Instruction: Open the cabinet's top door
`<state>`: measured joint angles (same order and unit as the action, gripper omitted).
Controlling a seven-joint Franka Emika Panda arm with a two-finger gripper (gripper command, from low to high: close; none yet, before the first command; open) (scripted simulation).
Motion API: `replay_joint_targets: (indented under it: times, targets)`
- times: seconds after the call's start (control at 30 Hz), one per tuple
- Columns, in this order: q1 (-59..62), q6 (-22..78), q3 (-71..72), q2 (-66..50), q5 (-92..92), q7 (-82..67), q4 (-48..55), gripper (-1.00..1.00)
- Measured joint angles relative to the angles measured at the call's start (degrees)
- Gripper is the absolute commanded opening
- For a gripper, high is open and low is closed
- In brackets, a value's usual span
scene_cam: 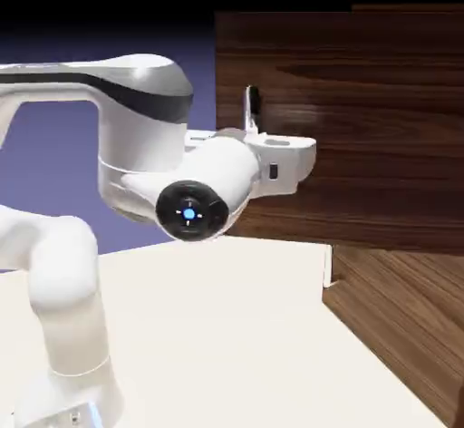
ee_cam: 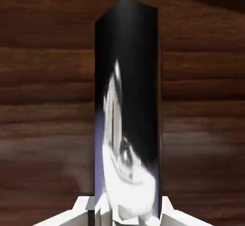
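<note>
The cabinet (scene_cam: 390, 72) is a dark walnut box on the exterior view's right. Its top door (scene_cam: 381, 145) is the upper wood-grain panel, and it fills the hand view as top door (ee_cam: 43, 105). The door's vertical silver handle (scene_cam: 251, 107) sticks up just above my white hand (scene_cam: 285, 159), which is pressed up to the panel. In the hand view the handle (ee_cam: 127, 91) stands large and mirror-like between the two grey fingertips (ee_cam: 83, 210). My gripper (ee_cam: 127, 213) is shut on it. The gripper's fingers are hidden in the exterior view.
The lower door panel (scene_cam: 399, 317) with its short silver handle (scene_cam: 327, 267) sits under the top door at the lower right. The pale table (scene_cam: 227, 335) spreads in front of it. My arm's base link (scene_cam: 63, 308) rises at the lower left.
</note>
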<state>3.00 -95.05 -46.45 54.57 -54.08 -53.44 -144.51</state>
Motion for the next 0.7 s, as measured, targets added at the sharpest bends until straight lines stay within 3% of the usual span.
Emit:
replay_joint_targets:
  times: [0.37, 0.7]
  targets:
    - [-19.6, 21.8, -22.4, -6.7, 10.8, 0.0, 21.6, -1.00]
    - [-40.4, 35.0, -37.5, -3.7, 17.0, 4.0, 41.1, -1.00]
